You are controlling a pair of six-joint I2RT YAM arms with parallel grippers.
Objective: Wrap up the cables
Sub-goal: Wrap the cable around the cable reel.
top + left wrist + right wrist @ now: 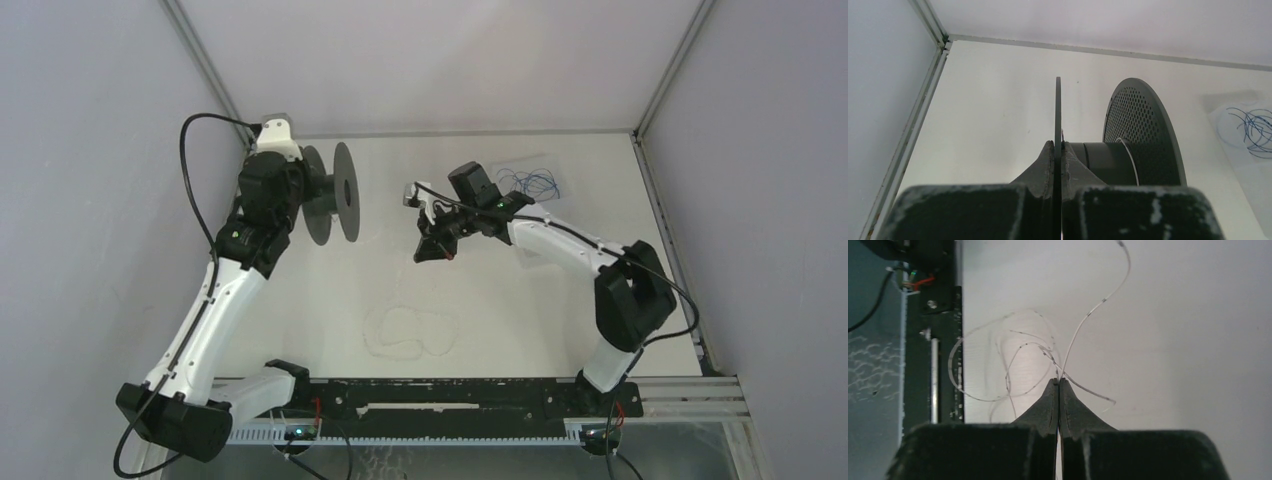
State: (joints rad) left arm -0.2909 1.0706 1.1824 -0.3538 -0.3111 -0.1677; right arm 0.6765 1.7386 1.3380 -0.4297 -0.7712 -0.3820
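The black spool is held up in the air at the back left. My left gripper is shut on its near flange; in the left wrist view my gripper clamps the thin flange, and one whitish turn lies on the hub. The cable lies in loose whitish loops on the table near the front. My right gripper hangs above the table's middle. In the right wrist view my right gripper is shut on a strand of the cable, with the loops below it.
A tangle of thin blue wire lies on a clear sheet at the back right, and also shows in the left wrist view. A black rail runs along the front edge. Grey walls close in the left, back and right.
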